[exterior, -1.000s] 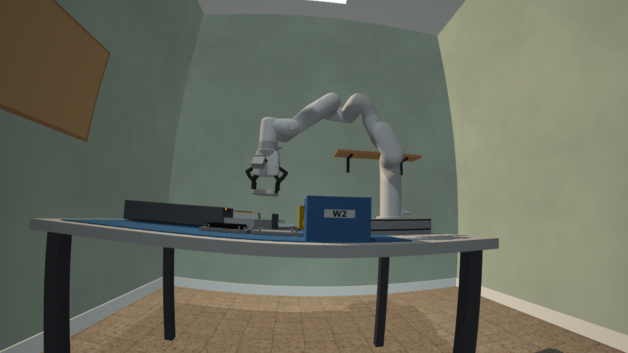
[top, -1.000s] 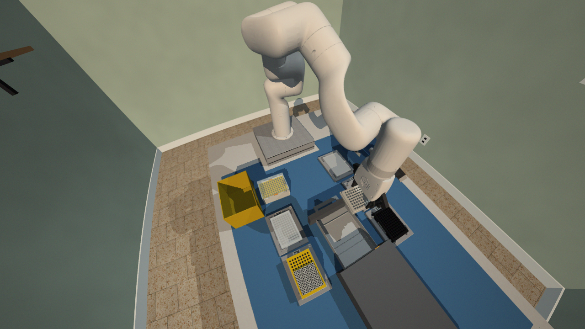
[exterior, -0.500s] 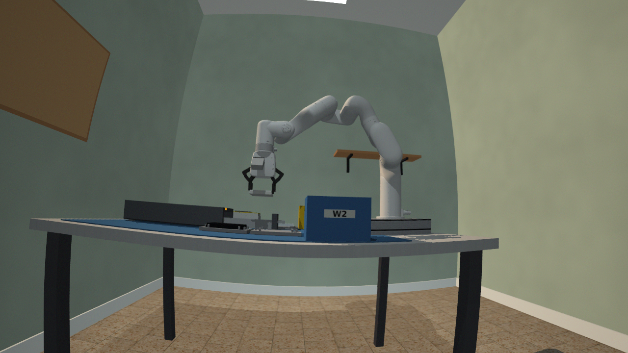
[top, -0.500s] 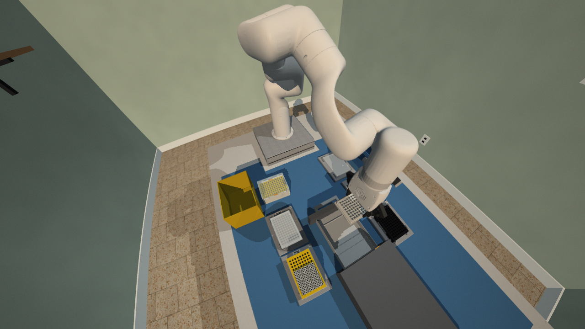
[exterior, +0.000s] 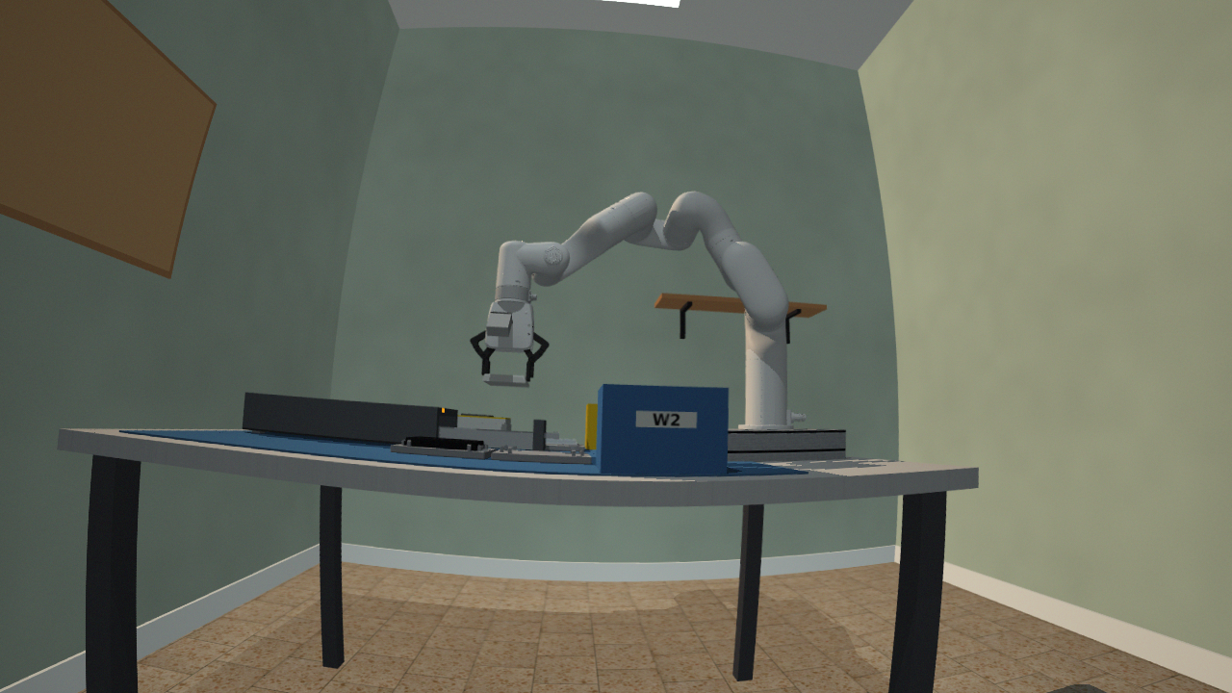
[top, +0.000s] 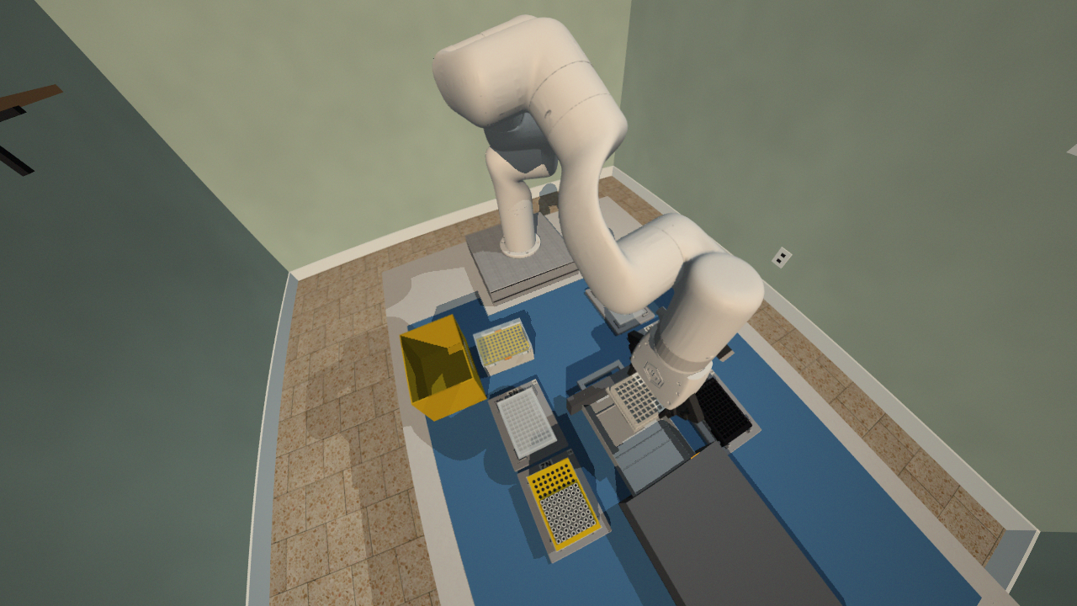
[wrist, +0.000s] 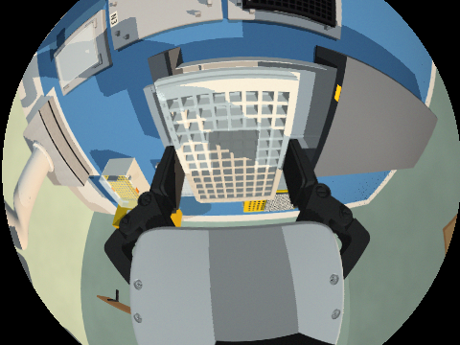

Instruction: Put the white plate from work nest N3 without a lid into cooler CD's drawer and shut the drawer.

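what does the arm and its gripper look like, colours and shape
The arm is smooth, rounded off-white tubing with bulbous joints and grey seams, no loose cables showing. Its gripper has a boxy light-grey body with small screws and black linkage fingers.

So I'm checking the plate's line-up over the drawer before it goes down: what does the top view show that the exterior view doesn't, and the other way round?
Only the top view shows the open drawer's floor with the white plate over its end nearer the arm's base, plus the yellow bin as a whole and the black plate beside the drawer.

Only the exterior view shows the plate's height: the gripper carries it level, well above the drawer. It also shows the blue W2 bin and CD's amber lamp.

Both show the jaws shut on the plate and the drawer open.
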Action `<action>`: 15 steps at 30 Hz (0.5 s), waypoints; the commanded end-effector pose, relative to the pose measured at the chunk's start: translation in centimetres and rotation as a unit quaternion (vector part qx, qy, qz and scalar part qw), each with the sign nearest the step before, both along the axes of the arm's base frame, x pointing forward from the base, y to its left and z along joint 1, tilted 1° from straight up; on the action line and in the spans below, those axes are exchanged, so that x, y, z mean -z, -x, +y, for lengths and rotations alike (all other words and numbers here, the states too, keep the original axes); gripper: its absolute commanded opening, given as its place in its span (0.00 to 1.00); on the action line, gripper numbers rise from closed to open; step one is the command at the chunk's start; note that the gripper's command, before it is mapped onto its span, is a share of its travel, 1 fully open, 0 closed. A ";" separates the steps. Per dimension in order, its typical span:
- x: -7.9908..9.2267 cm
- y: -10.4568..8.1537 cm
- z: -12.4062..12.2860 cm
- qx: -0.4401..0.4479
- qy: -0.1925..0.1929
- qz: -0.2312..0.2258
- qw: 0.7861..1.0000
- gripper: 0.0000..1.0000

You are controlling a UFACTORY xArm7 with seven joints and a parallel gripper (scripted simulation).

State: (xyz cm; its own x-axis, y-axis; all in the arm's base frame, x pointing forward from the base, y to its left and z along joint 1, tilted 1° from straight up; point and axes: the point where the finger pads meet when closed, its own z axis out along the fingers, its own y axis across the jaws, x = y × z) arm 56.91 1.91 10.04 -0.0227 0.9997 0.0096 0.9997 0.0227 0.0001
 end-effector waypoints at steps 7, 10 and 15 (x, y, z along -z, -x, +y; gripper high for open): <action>-0.2 -1.3 -2.2 0.000 0.000 -0.002 1.000 0.00; -0.2 -1.4 -2.2 0.000 0.000 -0.002 1.000 0.00; -0.2 -1.4 -2.2 0.000 0.000 -0.002 1.000 0.00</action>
